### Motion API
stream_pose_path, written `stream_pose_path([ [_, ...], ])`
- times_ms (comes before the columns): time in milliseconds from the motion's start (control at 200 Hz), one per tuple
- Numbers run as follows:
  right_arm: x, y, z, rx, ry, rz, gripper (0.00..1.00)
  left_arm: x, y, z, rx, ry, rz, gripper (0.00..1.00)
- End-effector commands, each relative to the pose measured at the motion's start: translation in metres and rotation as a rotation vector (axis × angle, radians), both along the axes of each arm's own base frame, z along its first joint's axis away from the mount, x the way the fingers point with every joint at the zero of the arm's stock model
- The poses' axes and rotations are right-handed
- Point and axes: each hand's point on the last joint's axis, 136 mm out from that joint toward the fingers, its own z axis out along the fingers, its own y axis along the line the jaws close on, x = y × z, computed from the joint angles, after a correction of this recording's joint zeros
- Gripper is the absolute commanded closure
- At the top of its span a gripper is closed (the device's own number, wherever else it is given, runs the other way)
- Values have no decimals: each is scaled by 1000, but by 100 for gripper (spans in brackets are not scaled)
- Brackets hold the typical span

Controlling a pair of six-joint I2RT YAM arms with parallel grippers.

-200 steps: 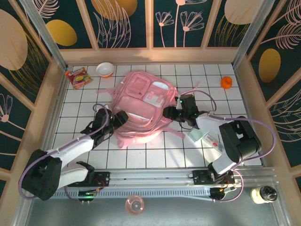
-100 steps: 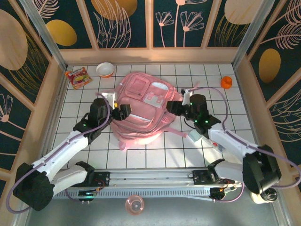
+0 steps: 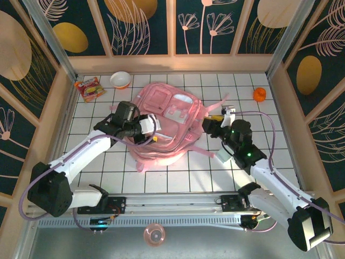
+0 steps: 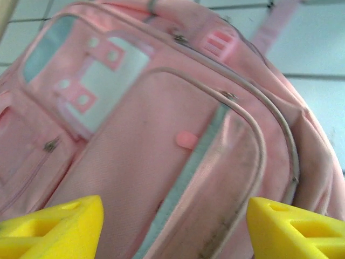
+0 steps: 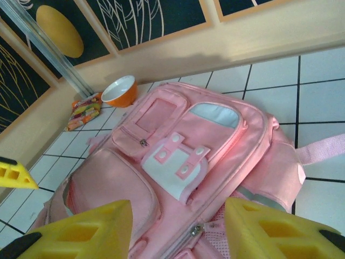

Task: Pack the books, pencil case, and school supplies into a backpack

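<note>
**Top external view: pink backpack flat at mid-counter, both pairs of jaws spread over it**

Nearest, the 2 arm bases sit on a metal rail (image 3: 178, 200) at the near edge of the counter (image 3: 108, 172), which is white tile with a dark grid. Just beyond, on the right, the pale mint pencil case (image 3: 222, 156) lies on the tiles. It is partly under the right arm and near the backpack's near-right strap.

The left gripper (image 3: 150, 132) hangs over the backpack's near-left part, and the right gripper (image 3: 209, 123) is at its right edge. In each wrist view the yellow fingertips (image 4: 51, 226) stand apart with nothing between them, so both pairs of jaws are spread and hold nothing.

The backpack (image 3: 167, 108) lies flat at mid-counter, pockets and pale panel up. Its long axis runs near to far, with the near end leaning slightly left, and straps trail out to the right.

Farther back, well apart from it, a red-and-yellow snack packet (image 3: 88, 89) and an orange-and-white bowl (image 3: 120, 80) sit at far left. A small orange thing (image 3: 259, 95) sits at far right. Wooden-framed dark panels (image 3: 140, 27) with floral patterns wall the counter on 3 sides.
</note>
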Motion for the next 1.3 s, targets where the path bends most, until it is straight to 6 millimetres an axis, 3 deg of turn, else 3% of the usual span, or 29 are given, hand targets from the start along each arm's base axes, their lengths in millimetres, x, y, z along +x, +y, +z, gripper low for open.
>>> stream_pose_path([
  [0, 0, -4, -3, -5, 1, -16, 52, -14, -8, -15, 71, -101, -234, 30],
  [180, 1, -3, -6, -3, 12, -14, 52, -3, -4, -45, 216, -187, -261, 29],
  [485, 0, -1, -12, 5, 25, -4, 52, 7, -8, -67, 260, -222, -266, 28],
  [816, 0, -1, -13, -6, 25, -3, 52, 23, -8, -89, 296, -236, -210, 39],
  [941, 1, -4, -17, -17, 33, -7, 52, 25, -17, -66, 199, -240, -151, 64],
  [1056, 3, -1, -25, 4, 76, 92, 52, 20, -27, -38, 45, -249, -123, 100],
  [1291, 28, 11, -54, -41, 252, 289, 50, 18, -19, 33, -258, -211, -103, 100],
])
